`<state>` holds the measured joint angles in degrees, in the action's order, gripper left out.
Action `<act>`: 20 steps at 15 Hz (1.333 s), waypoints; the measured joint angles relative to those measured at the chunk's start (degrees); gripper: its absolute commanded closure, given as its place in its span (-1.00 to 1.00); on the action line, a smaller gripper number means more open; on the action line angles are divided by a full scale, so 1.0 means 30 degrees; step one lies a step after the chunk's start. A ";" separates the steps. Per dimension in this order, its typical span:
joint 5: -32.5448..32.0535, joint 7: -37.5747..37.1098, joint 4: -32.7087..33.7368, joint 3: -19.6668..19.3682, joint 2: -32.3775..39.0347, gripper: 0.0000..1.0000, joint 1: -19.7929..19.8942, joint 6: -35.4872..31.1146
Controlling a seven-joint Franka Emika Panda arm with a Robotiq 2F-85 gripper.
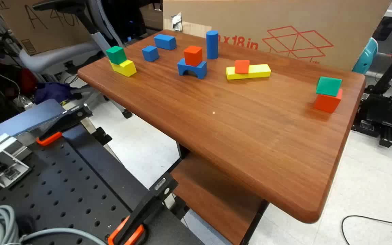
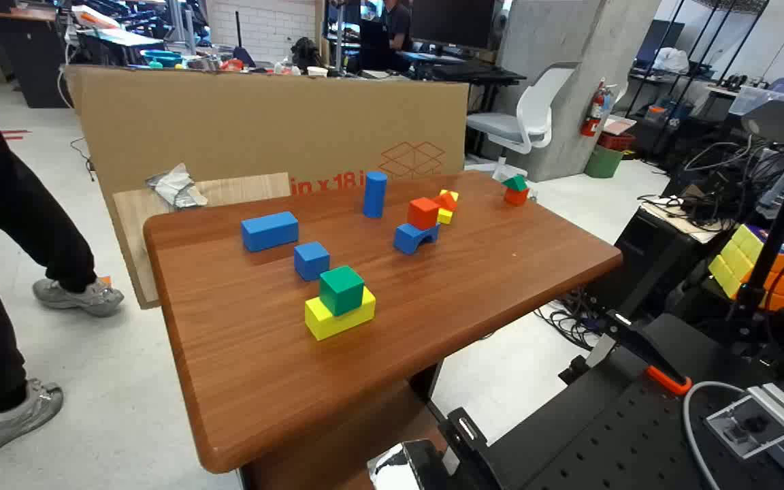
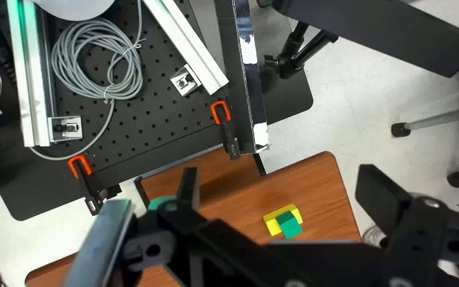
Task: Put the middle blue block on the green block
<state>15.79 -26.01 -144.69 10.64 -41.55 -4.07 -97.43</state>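
Spread wide, the hand (image 3: 279, 181) shows its two fingers (image 3: 379, 198) well apart in the wrist view, with the green cube (image 3: 290, 226) appearing in the gap between them, touching neither. In both exterior views the blue cube (image 2: 311, 262) rests flat on the wooden counter (image 2: 242, 374), between the blue rectangular block (image 2: 269, 233) and the yellow rectangular block (image 2: 344, 322) that carries the green cube, near both but apart. The blue cube's edges look about equal, so I cannot tell a long axis or a front; it sits squarely on one face, the opposite face turned straight up. The green cube sits level too, its sides also about equal. Beneath it, the yellow rectangular block's long axis slants up to the right in an exterior view. Farther off, the blue cylinder (image 2: 375, 195) stands upright, its long axis vertical.
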 measured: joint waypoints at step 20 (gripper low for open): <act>-0.1383 0.0885 0.2557 0.0299 0.5919 -1.00 0.0498 -0.3798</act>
<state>11.64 -23.35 -137.02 11.53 -23.79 -2.58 -108.82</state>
